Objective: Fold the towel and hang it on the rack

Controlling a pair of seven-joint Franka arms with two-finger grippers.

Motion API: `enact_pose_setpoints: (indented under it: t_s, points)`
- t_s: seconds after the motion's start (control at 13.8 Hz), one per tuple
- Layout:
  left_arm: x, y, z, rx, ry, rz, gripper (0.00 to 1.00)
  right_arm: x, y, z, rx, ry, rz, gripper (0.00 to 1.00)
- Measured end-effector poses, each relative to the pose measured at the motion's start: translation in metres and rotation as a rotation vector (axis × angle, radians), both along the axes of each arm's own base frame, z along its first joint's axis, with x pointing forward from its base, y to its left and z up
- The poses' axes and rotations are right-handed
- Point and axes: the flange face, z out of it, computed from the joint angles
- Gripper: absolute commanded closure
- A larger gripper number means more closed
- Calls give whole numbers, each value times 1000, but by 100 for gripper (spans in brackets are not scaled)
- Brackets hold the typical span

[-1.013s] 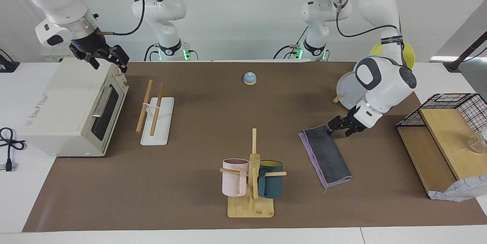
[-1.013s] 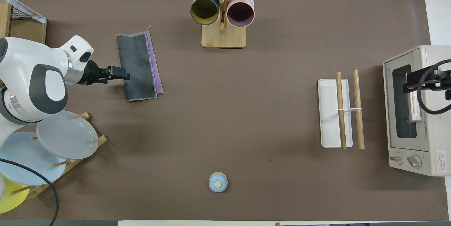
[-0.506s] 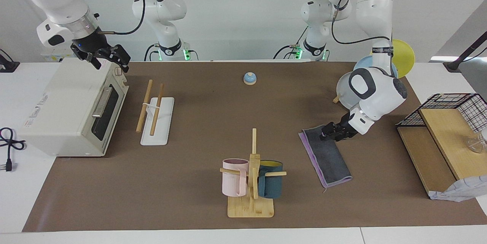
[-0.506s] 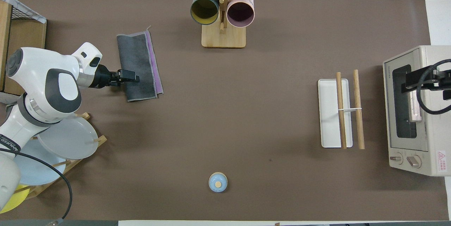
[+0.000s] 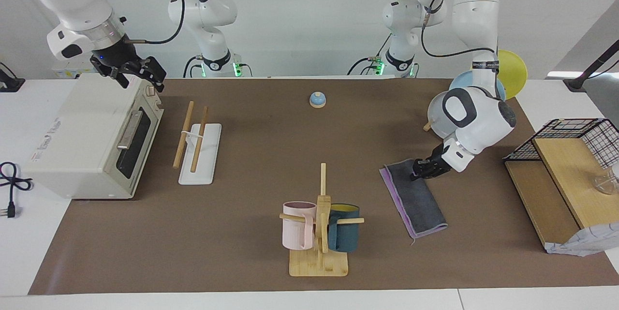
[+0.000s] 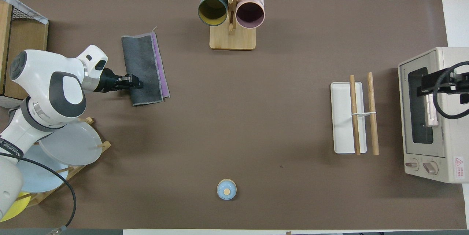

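My left pincer [image 5: 417, 175] pinches the folded towel's [image 5: 416, 199] long edge at nine o'clock in the overhead view, toward the left arm's end of the counter [image 5: 251, 155]; the thin, limp cloth will likely sag when lifted, while my right pincer [image 5: 140, 72] waits wide over the oven [image 5: 82, 140].

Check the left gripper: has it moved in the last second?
Yes. The left gripper has come down from above onto the towel's edge, toward the mug tree, and its fingers have closed.

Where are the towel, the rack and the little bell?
towel [image 5: 420, 203], facing view, middle of its grey top face.
rack [image 5: 203, 156], facing view, bare part of its white base.
bell [image 6: 226, 189], overhead view, its blue dome.
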Motion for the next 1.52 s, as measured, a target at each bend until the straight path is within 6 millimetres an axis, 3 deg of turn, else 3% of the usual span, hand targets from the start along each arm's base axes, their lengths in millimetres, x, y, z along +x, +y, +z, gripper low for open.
enact_pose_setpoints:
  t_s: [0.36, 0.58, 1.01, 1.23, 1.37, 1.52]
  points:
    - [3, 2, 4, -4, -3, 10, 100, 0, 3, 0, 25, -2, 0, 0]
    - [10, 3, 24, -16, 20, 100, 100, 1, 8, 1, 75, -3, -27, 0]
    - [8, -12, 128, 37, 125, 306, 100, 7, 45, -1, 240, 13, -309, 0]
    - [5, -29, 164, 60, 198, 429, 100, 11, 64, -8, 385, 43, -567, 0]
    - [-3, -45, 188, 68, 246, 536, 100, 11, 94, -15, 477, 59, -758, 0]
    - [-20, -64, 222, 67, 297, 690, 100, 11, 139, -21, 578, 89, -975, 0]
